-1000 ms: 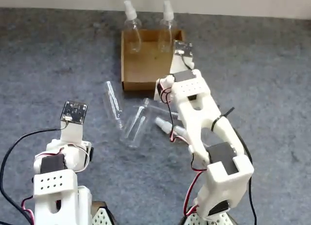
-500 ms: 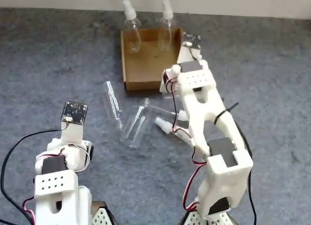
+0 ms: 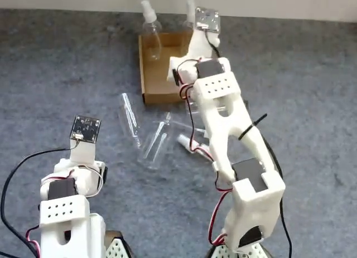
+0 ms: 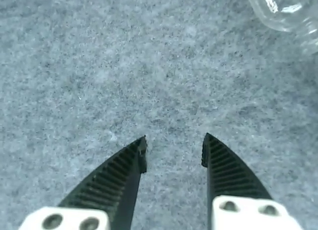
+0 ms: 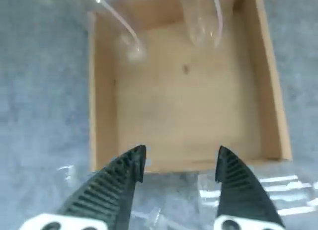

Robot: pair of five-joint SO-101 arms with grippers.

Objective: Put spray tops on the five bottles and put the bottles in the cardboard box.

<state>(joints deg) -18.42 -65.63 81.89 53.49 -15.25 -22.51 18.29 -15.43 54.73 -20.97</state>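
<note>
Grey carpet bears the cardboard box [image 3: 146, 74]. Right gripper [image 5: 181, 158], released and empty, hangs over its near wall; uncapped bottles [image 3: 153, 142] lie just before that wall, lengthwise toward it. Left gripper [image 4: 174, 150], likewise released, sits farther off.

We see a grey, felt-like mat [image 3: 61, 68] covering the table, its fuzzy nap close up in the 2 wrist views, and 1 pale strip [image 3: 290, 4] along its far edge.
</note>
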